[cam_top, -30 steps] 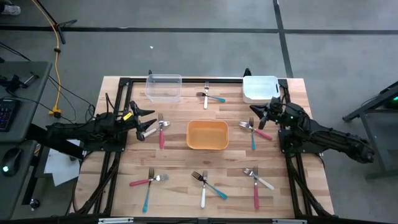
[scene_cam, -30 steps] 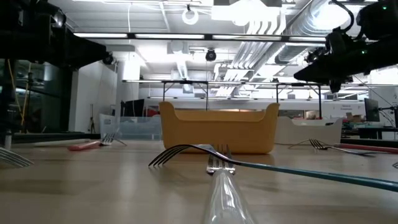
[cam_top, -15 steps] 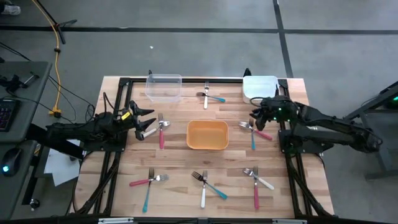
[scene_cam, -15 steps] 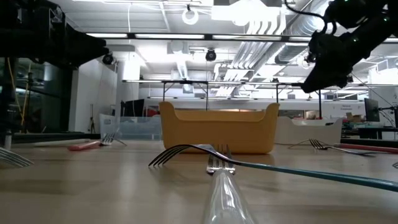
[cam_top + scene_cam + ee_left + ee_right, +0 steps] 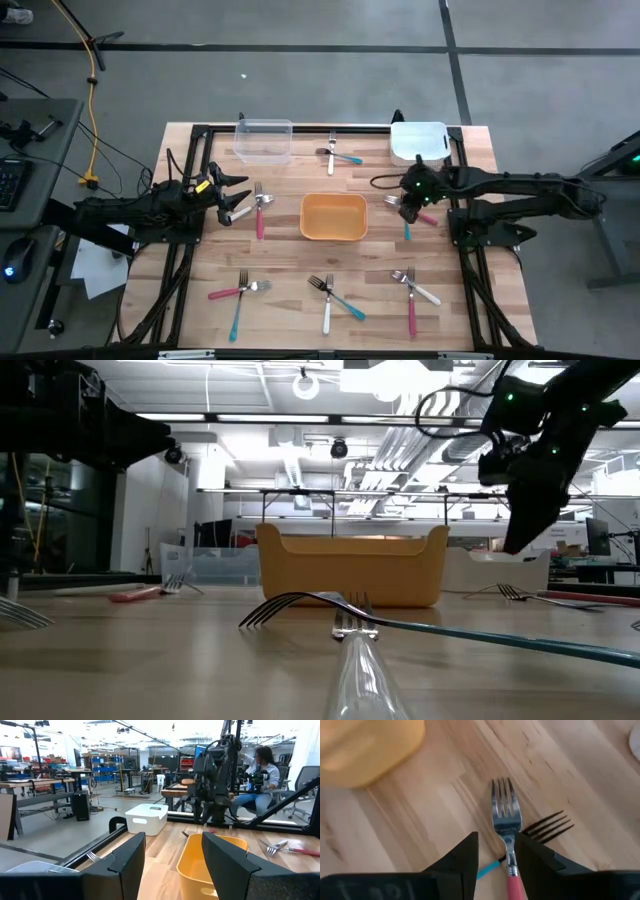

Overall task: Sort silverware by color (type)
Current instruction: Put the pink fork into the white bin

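The right gripper (image 5: 409, 203) is lowered over a pink-handled fork (image 5: 507, 827) lying on the wooden counter (image 5: 290, 265) just beside the orange bin (image 5: 333, 217). Its fingers (image 5: 462, 858) are spread either side of the fork's neck, grasping nothing. A teal-handled fork (image 5: 540, 834) is crossed beneath the pink one, seen clearly only in the right wrist view. The left gripper (image 5: 238, 196) hangs released on the bin's far side, near another pink fork (image 5: 259, 208). A seated person (image 5: 257, 772) is shown only in the left wrist view, in a workshop with ceiling ducts.
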{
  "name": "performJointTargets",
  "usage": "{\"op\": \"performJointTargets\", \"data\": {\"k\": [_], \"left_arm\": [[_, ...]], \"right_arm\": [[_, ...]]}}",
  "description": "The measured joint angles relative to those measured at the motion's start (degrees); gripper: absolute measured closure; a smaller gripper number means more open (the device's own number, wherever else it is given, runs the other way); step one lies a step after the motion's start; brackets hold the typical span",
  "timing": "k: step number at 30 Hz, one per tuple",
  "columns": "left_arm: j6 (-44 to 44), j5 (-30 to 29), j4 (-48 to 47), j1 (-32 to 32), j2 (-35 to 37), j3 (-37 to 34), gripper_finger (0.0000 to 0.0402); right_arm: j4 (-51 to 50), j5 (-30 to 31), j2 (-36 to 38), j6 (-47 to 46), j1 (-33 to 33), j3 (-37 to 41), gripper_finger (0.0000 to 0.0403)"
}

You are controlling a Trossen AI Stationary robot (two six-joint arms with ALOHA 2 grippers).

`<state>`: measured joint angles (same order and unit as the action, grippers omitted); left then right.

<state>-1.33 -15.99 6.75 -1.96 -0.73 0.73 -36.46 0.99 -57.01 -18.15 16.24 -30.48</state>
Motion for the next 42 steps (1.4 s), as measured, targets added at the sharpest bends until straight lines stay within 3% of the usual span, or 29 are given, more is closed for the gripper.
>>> {"op": "performJointTargets", "data": {"k": [7, 16, 21, 26, 34, 42], "left_arm": [[1.3, 0.0, -0.2, 0.0, 0.0, 0.0, 0.0215], [1.2, 0.0, -0.8, 0.0, 0.0, 0.0, 0.0215], [1.2, 0.0, -1.1, 0.0, 0.0, 0.0, 0.0215], [1.1, 0.0, -1.0, 0.0, 0.0, 0.0, 0.0215], [1.1, 0.0, -0.9, 0.0, 0.0, 0.0, 0.0215], [1.1, -0.1, -0.9, 0.0, 0.0, 0.0, 0.0215]], "right_arm": [[0.3, 2.9, -6.7, 0.5, -1.7, 0.0, 0.0277], [1.4, 7.9, -13.4, 0.6, -2.2, 0.0, 0.022], [3.1, 7.5, -15.8, 1.5, -2.0, 0.0, 0.0215], [6.6, 6.9, -18.0, 2.2, -2.0, 0.0, 0.0243], [7.8, 6.0, -21.7, 5.3, -2.1, -0.3, 0.0323], [0.6, 6.5, -19.5, 7.9, -2.5, -6.6, 0.0396]]}}
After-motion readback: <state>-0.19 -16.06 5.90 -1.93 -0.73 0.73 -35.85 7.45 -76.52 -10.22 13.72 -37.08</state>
